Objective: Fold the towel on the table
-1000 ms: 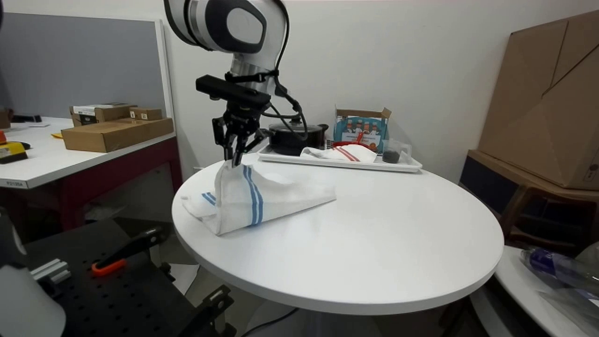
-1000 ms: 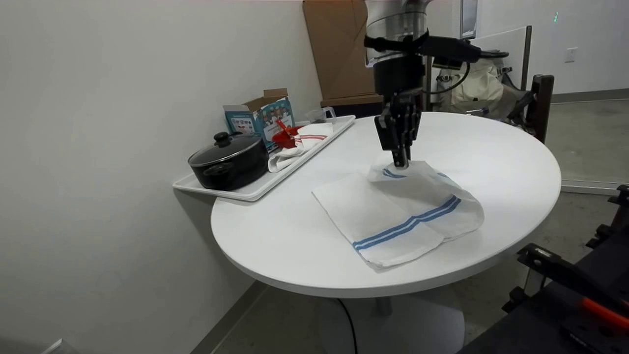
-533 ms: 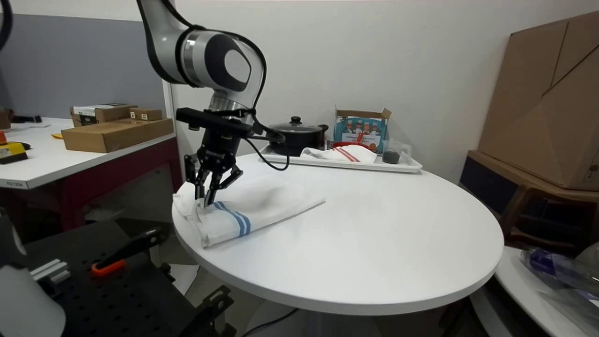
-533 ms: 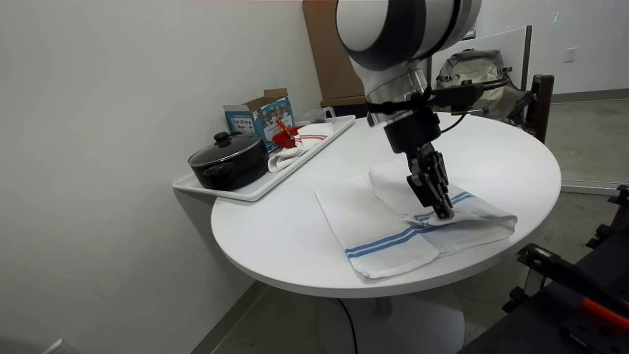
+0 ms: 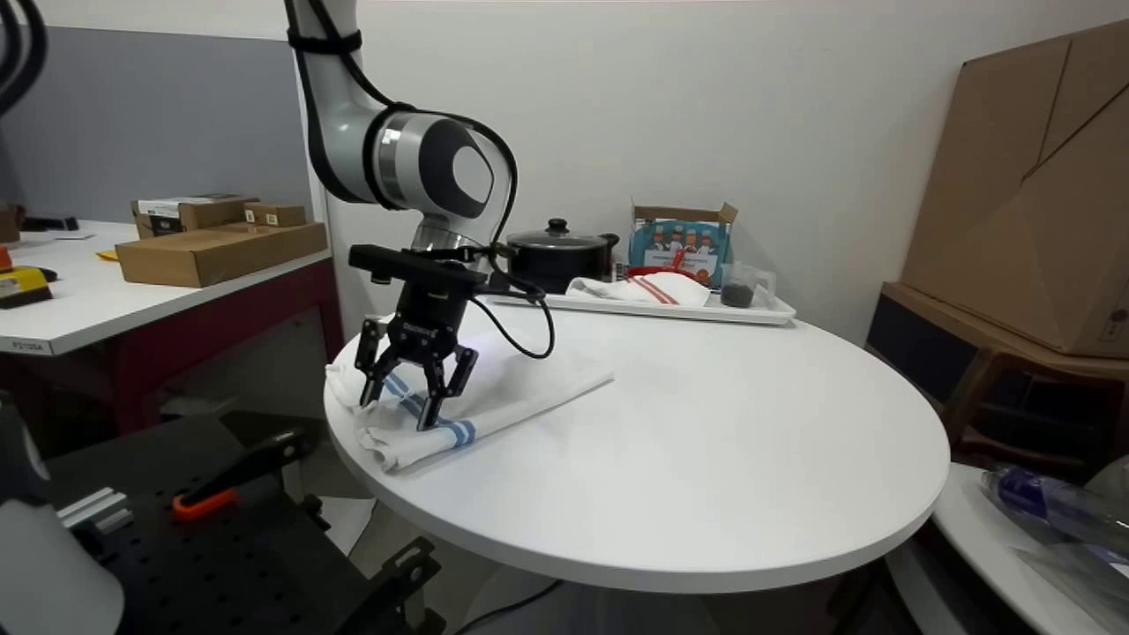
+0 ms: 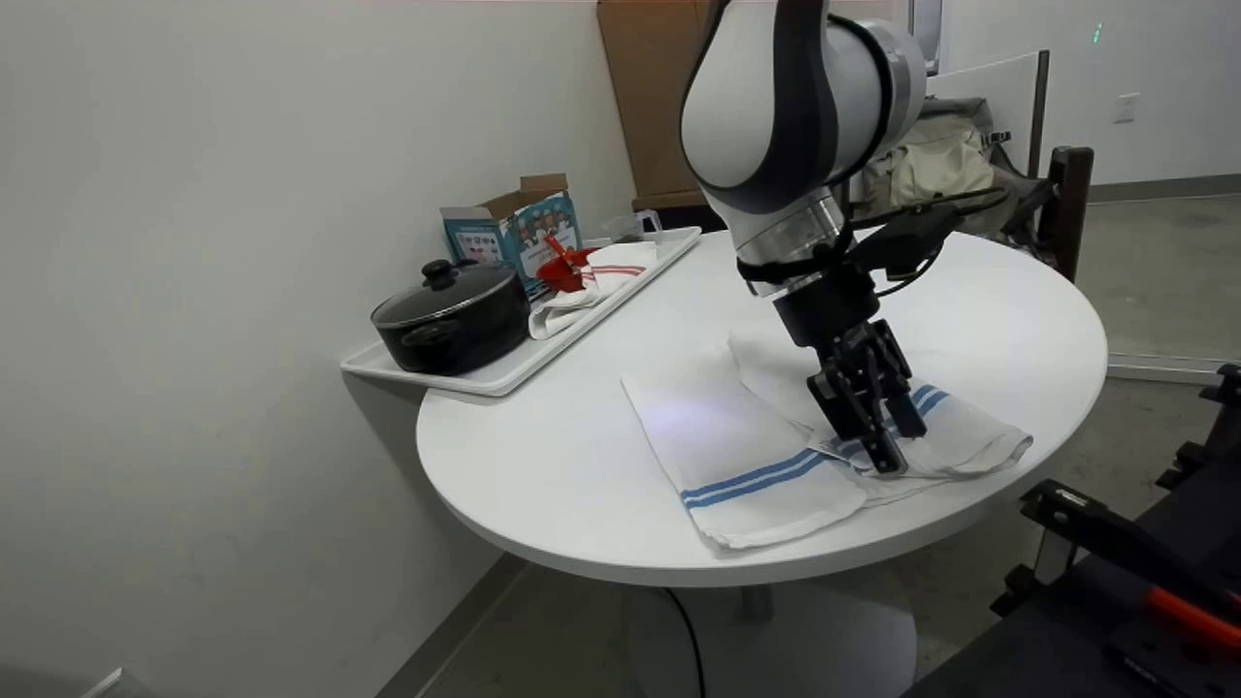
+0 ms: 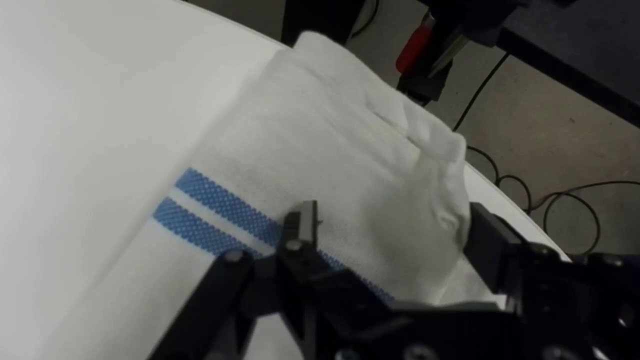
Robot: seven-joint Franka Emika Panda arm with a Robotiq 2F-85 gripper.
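The white cloth towel with blue stripes lies partly folded on the round white table, near its rim. Its long axis cannot be determined; in an exterior view a straight edge points from near the rim toward mid-table. The black two-fingered gripper has its jaws parted, tips down at the towel. At the table's edge, a white rectangular tray bears a black lidded pot, contents hidden, an open blue cardboard box, a red utensil, a white cloth with red stripes and a clear cup holding something dark. Only the wrist view plainly shows a bunched fold just beside one finger; a beige backpack appears in an exterior view only.
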